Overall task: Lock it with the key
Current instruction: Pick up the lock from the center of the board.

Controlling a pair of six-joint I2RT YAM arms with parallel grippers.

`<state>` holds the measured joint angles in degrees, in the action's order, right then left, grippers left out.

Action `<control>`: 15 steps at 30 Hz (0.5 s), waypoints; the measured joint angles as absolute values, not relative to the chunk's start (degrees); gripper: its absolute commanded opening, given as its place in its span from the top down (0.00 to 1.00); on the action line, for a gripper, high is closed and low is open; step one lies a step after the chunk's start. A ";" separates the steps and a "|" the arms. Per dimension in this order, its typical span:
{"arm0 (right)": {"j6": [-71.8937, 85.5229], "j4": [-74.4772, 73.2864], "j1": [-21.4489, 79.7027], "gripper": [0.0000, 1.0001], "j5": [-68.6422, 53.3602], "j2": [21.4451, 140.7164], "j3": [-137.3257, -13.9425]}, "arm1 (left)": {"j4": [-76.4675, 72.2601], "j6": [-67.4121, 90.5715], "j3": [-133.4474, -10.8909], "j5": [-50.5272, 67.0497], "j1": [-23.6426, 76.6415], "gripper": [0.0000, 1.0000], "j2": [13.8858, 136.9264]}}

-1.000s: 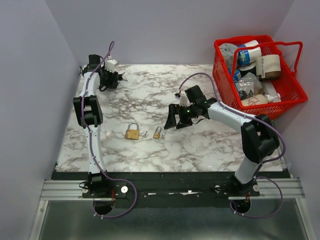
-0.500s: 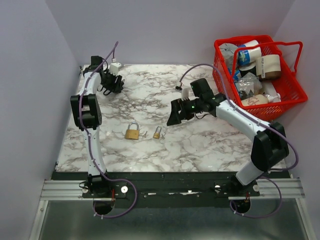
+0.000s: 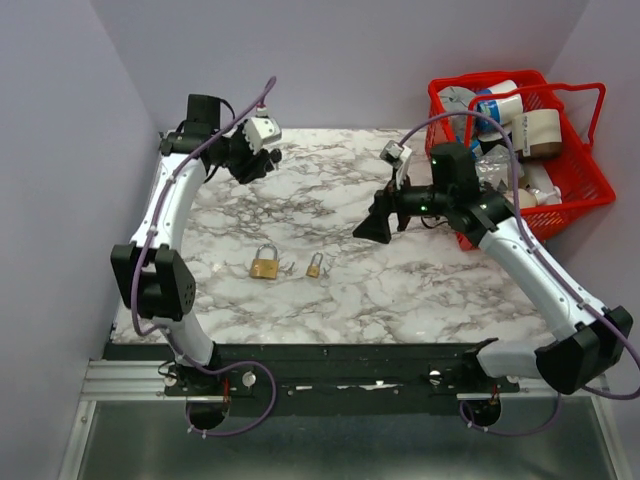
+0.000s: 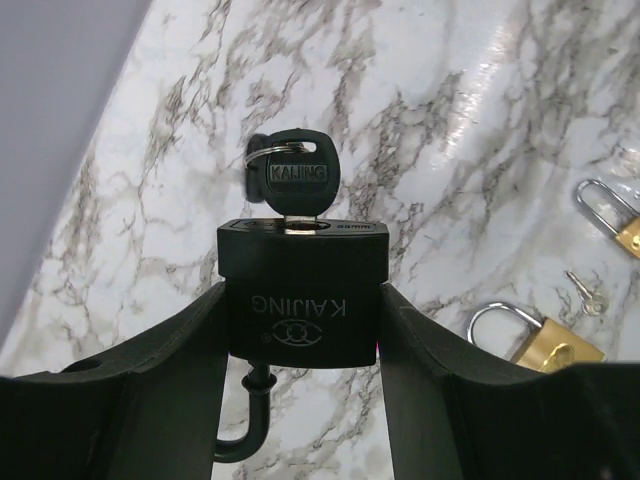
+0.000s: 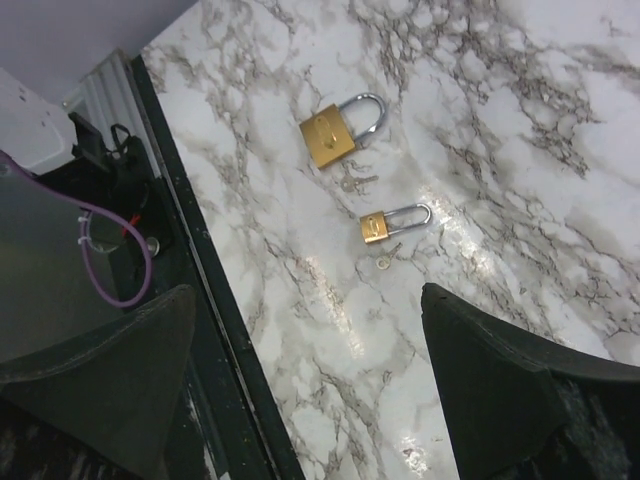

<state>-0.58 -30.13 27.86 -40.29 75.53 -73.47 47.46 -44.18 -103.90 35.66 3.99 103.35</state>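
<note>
While left hand (image 4: 300, 312) clamps blk padlock (image 4: 302, 285), key (image 4: 297, 180) blade hidden inside.

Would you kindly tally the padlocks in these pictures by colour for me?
Black: 1, the black padlock.
Brass: 2, the larger brass padlock and the smaller brass padlock.
Total: 3 padlocks.
</note>
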 measured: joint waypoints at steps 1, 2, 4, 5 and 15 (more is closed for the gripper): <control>-0.60 -30.52 27.62 0.00 -40.86 74.63 -74.00 | 47.03 -46.48 -100.64 35.68 5.21 1.00 99.61; -0.58 -30.81 27.44 0.00 -41.45 73.87 -74.54 | 47.11 -48.03 -98.37 35.68 6.09 1.00 97.14; -0.45 -31.14 27.00 0.00 -42.63 72.14 -75.29 | 46.89 -52.71 -93.14 35.77 7.99 1.00 91.72; -0.08 -31.16 26.98 0.00 -43.07 71.37 -75.33 | 46.46 -56.40 -89.69 35.86 9.34 1.00 88.25; 3.97 -33.50 26.92 0.00 -51.20 69.91 -77.52 | 45.89 -75.88 -74.52 34.54 22.92 1.00 66.32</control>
